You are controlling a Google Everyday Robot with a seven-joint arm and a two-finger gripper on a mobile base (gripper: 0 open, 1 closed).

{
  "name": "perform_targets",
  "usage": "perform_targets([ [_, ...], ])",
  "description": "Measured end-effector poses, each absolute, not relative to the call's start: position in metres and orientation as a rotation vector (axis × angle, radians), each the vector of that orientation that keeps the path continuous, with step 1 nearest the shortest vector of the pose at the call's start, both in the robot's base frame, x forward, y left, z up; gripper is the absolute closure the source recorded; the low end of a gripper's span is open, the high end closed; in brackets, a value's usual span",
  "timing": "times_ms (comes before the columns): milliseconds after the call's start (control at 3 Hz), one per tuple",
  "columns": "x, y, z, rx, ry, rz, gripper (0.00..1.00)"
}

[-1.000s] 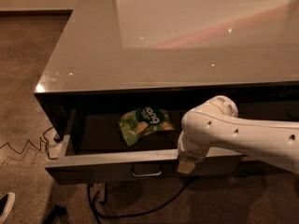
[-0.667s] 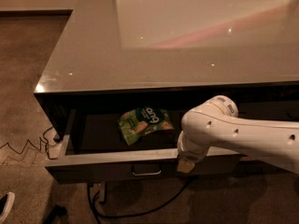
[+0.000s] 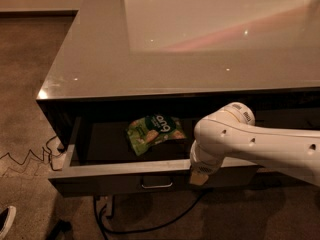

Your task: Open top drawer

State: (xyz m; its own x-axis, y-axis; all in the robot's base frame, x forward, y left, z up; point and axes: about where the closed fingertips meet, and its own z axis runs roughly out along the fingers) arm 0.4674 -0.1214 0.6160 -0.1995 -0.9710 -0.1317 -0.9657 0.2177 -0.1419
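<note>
One drawer, the top drawer (image 3: 110, 170), stood well open beneath the front edge of the desk (image 3: 150, 59), jutting toward the camera. Its dark flat front faced forward and carried a small bar handle (image 3: 157, 185) near the middle, while the rim along the top of the front caught the light and looked pale grey. Inside, on the dark floor of the drawer, a green snack bag (image 3: 154, 132) lay flat and slightly askew, towards the back and a little left of the arm.

The white robot arm (image 3: 250, 141) came in from the right, crossing over the right half of the open drawer, its rounded joint bending down at the front rim. The gripper (image 3: 199, 177) hung at the end of it, right at the drawer front, just right of the handle and apart from it. Only a small tan tip of it showed below the joint, so whether it was open or closed, or had hold of anything, could not be told.

The desk top was a smooth, glossy grey slab with a lighter rectangle of reflection across it. On the brown carpet (image 3: 30, 59) to the left, thin cables (image 3: 25, 159) zigzagged toward the desk's corner, and a thicker black cable (image 3: 150, 225) looped beneath the drawer. The toe of a dark shoe (image 3: 6, 221) with a white sole showed in the lower left corner.
</note>
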Motion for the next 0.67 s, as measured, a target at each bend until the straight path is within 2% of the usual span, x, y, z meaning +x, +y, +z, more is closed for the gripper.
perform_targets([
  [333,0.4674,-0.1215,0.616,-1.852,2.294,-0.041,0.13],
  [667,0.4674,-0.1215,0.616,-1.852,2.294,-0.041,0.0],
])
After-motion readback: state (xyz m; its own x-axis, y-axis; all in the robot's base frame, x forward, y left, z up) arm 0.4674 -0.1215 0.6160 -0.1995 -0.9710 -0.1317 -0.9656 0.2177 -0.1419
